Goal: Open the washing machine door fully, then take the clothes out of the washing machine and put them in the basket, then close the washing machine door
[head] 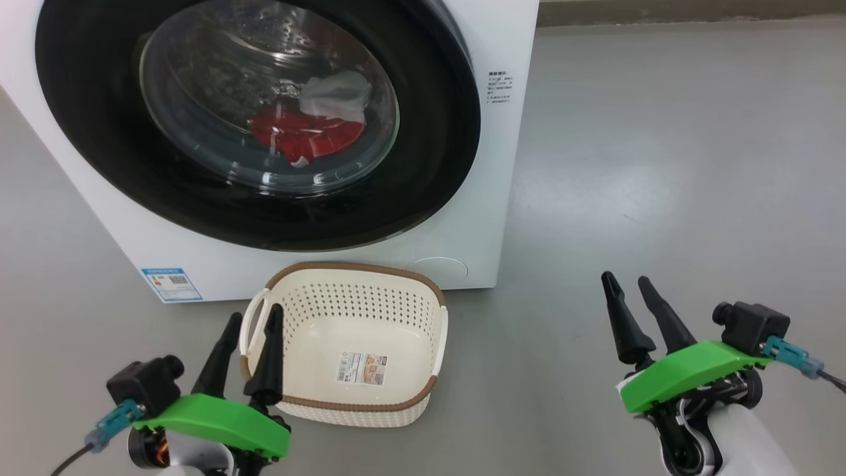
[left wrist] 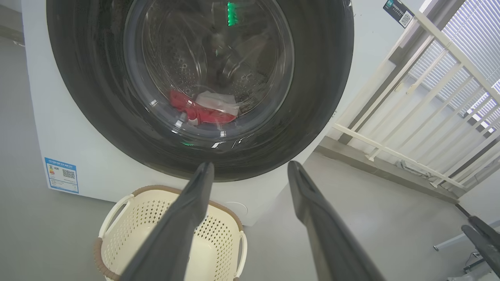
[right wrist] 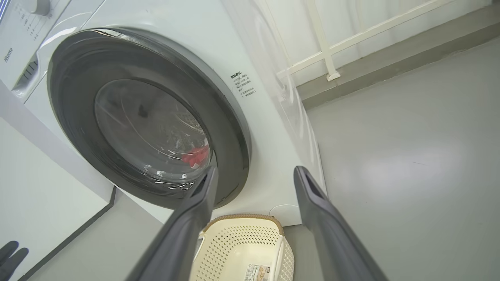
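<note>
The white washing machine (head: 502,165) stands ahead with its door (head: 99,132) shut, black rim flat against the front. Through the glass the clothes (head: 304,135) lie low in the drum, red fabric with a white piece on top; they also show in the wrist views (left wrist: 203,111) (right wrist: 195,156). The cream basket (head: 423,396) sits on the floor right before the machine, empty but for a sticker. My left gripper (head: 254,314) is open at the basket's left handle. My right gripper (head: 626,279) is open over bare floor to the right. Both grippers (left wrist: 250,166) (right wrist: 256,170) hold nothing.
Grey floor (head: 661,165) spreads out to the right of the machine. A white railing (left wrist: 410,117) runs along the wall beyond it. A blue label (head: 172,284) marks the machine's lower left corner. A white panel (right wrist: 39,187) stands to the machine's left.
</note>
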Available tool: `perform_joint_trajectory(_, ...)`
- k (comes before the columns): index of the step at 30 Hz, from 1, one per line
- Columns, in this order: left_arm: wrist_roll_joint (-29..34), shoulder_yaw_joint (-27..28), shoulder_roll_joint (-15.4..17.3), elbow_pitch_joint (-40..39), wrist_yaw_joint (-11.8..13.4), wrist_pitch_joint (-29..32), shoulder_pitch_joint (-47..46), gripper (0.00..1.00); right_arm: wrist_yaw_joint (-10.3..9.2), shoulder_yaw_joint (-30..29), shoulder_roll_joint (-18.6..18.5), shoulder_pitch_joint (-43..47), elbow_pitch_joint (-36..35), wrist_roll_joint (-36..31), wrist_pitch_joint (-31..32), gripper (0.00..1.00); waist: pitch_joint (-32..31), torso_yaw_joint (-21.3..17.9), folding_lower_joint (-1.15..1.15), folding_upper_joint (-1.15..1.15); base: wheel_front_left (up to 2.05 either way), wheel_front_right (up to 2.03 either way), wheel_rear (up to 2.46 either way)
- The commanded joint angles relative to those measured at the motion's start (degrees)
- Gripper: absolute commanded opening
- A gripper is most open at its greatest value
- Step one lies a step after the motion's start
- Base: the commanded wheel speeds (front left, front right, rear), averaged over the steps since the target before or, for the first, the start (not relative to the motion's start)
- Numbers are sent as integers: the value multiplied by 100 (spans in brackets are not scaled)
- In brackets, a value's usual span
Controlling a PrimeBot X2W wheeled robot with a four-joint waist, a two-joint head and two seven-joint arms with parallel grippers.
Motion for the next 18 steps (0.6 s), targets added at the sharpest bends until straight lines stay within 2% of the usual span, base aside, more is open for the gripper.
perform_joint_trajectory(1,270,87,43,-104,24,-106,-295,100,-2,105,-57,-421,-118,-338,-96,100,11,-1,0,0,0,0,0)
perform_joint_trajectory(18,1372,55,40,1,104,-394,-574,100,-2,145,-78,-648,-98,-1664,-382,100,85,-5,0,0,0,0,0)
